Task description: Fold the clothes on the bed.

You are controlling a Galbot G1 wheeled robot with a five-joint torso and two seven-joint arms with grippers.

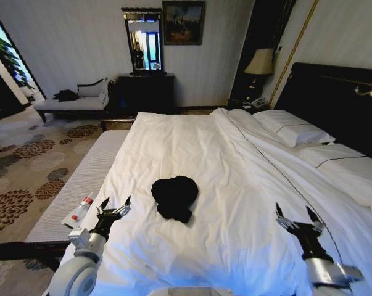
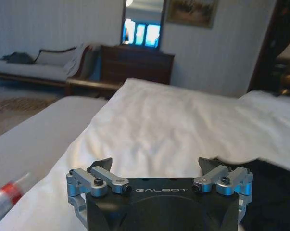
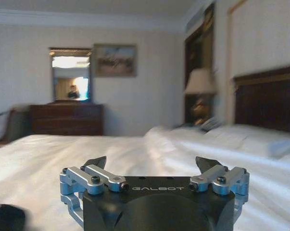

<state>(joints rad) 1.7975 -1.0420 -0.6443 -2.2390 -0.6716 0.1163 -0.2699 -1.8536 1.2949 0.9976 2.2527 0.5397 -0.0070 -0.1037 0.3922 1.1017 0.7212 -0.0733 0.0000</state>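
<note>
A wide bed (image 1: pixel 235 185) under a white duvet fills the room, its dark headboard (image 1: pixel 334 98) on the right and a bench (image 1: pixel 81 185) along its left side. A black T-shirt (image 1: pixel 174 196) lies bunched in a heap near the middle of the duvet. At the near edge, the left gripper (image 1: pixel 115 207) and right gripper (image 1: pixel 298 217) hover either side of the shirt, fingers spread wide and holding nothing.
</note>
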